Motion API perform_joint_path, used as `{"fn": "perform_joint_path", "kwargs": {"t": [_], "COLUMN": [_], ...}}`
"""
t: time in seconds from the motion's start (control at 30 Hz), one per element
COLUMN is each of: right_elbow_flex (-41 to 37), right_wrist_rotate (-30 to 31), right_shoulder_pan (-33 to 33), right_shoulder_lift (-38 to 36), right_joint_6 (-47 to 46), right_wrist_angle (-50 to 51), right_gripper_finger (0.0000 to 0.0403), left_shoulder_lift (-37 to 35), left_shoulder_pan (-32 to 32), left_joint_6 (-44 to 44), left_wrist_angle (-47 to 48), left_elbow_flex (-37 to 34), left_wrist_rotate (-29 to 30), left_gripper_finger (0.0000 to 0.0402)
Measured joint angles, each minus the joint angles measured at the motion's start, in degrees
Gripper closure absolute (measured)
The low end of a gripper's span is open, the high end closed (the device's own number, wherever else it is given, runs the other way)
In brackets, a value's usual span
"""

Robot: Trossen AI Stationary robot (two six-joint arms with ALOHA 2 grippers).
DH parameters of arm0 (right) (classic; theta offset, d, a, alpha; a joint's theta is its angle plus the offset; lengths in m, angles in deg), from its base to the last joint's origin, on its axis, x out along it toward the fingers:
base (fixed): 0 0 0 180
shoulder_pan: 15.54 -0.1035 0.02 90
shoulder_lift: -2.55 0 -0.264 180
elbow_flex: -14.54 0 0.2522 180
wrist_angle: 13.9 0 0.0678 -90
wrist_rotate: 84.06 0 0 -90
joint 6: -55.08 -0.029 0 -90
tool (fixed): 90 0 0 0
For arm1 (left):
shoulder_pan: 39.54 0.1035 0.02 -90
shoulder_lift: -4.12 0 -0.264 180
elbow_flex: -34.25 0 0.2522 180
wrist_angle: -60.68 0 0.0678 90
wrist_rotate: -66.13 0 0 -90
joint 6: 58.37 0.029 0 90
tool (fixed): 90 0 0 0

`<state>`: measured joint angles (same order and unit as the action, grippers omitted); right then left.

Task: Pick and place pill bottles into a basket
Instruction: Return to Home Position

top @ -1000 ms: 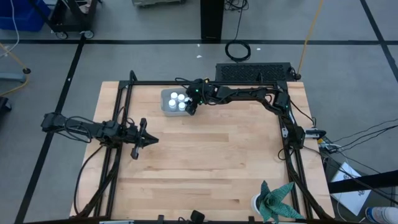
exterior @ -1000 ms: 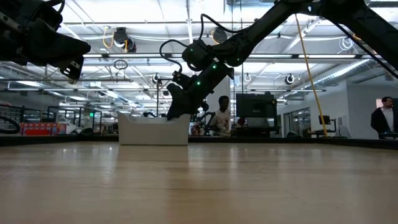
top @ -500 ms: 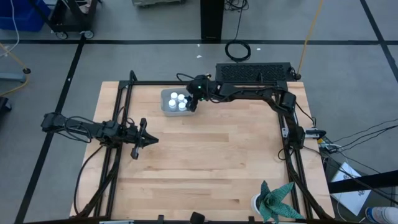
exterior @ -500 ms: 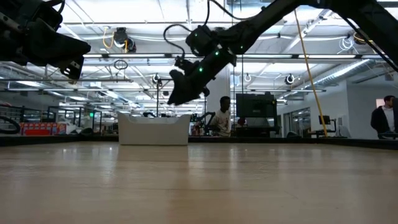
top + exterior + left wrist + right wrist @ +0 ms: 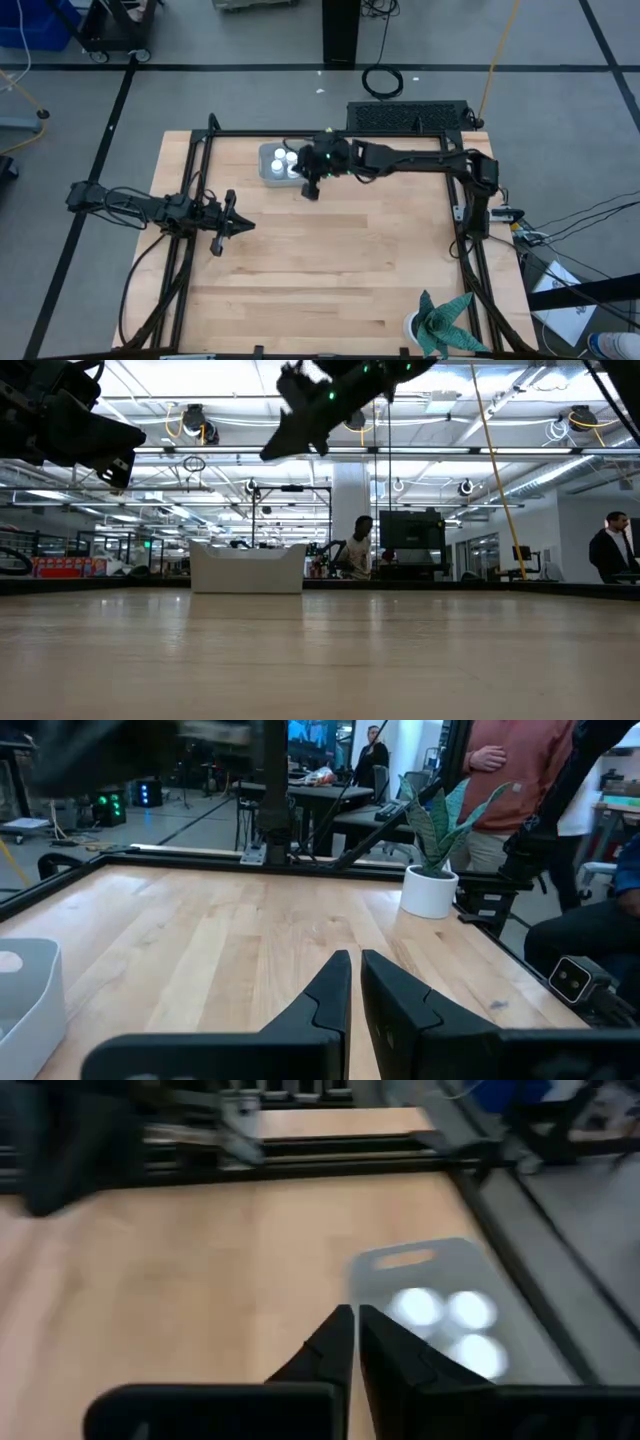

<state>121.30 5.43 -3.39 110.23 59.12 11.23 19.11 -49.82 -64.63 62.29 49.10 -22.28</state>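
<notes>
Job looks done to me — time to head home.
My right gripper [image 5: 309, 190], fingers pressed together on nothing, hangs above the pale wooden worktop [image 5: 330, 260] just beside the shallow grey-blue plastic basket [image 5: 266, 165] holding the tiny white pill bottles [image 5: 283, 157]; left gripper [image 5: 246, 226], fingers together too, waits well apart.

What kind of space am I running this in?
Probably a large open robotics lab or workshop: a wooden table on a grey floor with black tape lines, an exposed ceiling with strip lights, and a person beside a monitor behind.
</notes>
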Motion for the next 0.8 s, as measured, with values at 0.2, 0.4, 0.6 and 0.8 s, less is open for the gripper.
{"fn": "perform_joint_path", "kwargs": {"t": [0.2,0.4,0.6,0.8], "right_elbow_flex": [-5.2,-22.2,-42.1,-58.1], "right_wrist_rotate": [0.4,0.5,4.5,13.8], "right_shoulder_pan": [-6.3,-12.6,-18.5,-21.7], "right_shoulder_lift": [-4.0,-13.5,-23.6,-32.6], "right_joint_6": [-0.3,-3.3,-6.5,-8.4], "right_wrist_angle": [-2.1,-17.1,-34.5,-41.1], "right_gripper_finger": [0.0401,0.0402,0.0402,0.0403], "left_shoulder_lift": [0.0,0.0,0.0,0.0], "left_shoulder_pan": [0.0,0.0,0.0,0.0], "left_joint_6": [0.0,0.0,0.0,0.0], "left_wrist_angle": [0.0,-0.1,0.1,0.0], "left_elbow_flex": [0.0,0.0,0.0,0.0], "left_wrist_rotate": [0.0,0.0,0.0,0.0], "left_gripper_finger": [0.0371,0.0371,0.0371,0.0371]}}
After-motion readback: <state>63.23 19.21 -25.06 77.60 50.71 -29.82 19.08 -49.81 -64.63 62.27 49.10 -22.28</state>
